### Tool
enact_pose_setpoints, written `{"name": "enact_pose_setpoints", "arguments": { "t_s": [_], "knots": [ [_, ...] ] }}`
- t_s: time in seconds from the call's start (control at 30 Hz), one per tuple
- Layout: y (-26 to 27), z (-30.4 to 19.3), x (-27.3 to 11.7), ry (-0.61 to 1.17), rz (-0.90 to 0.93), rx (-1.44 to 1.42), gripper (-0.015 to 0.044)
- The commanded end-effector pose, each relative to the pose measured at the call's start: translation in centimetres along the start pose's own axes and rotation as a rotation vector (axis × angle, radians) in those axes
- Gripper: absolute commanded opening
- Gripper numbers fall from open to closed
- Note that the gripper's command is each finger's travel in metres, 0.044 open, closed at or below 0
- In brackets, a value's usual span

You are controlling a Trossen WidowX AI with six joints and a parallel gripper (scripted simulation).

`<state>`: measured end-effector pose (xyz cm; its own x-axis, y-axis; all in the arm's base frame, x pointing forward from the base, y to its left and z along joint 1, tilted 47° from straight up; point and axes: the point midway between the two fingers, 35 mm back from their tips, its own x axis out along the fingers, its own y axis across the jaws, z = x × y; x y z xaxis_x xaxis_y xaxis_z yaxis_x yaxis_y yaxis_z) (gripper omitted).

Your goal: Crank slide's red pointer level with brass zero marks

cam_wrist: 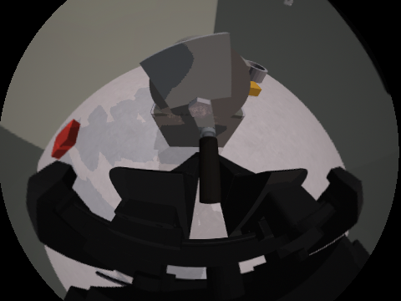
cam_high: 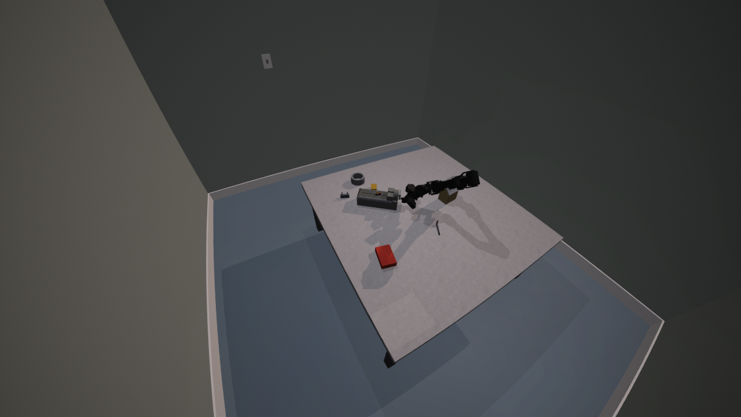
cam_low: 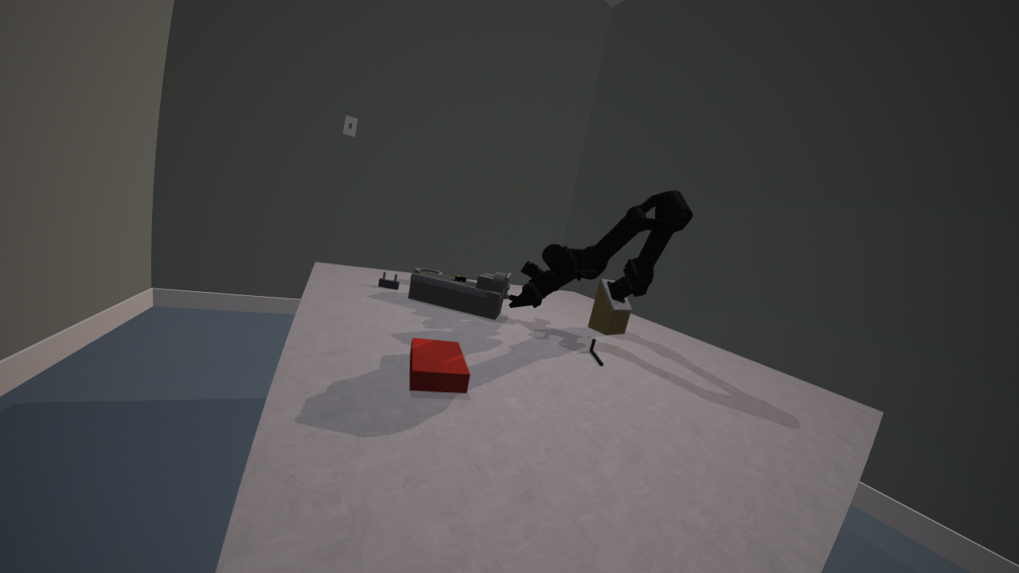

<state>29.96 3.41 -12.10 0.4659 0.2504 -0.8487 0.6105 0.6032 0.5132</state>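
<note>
The machine is a long dark grey box with a grey slide housing at its right end, facing my arm. A small red pointer shows on its top in the top view; it is too small there to tell its level against the brass marks. In the wrist view the crank plate hides the machine's top, pointer and marks. The black crank handle sticks out towards me. My gripper is shut on the handle, one finger on each side.
A red box lies nearer the cameras. A yellow block and grey ring are behind the machine. A two-pin black piece is left of it. A black hex key lies near my base block.
</note>
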Motion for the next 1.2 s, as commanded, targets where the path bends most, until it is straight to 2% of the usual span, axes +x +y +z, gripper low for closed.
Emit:
{"name": "enact_pose_setpoints", "arguments": {
  "t_s": [0.0,1.17],
  "knots": [
    [0.9,-0.18,0.18,0.011,0.02,-0.011,0.0],
    [1.6,-0.1,0.07,0.011,0.02,-0.011,0.0]
  ]
}}
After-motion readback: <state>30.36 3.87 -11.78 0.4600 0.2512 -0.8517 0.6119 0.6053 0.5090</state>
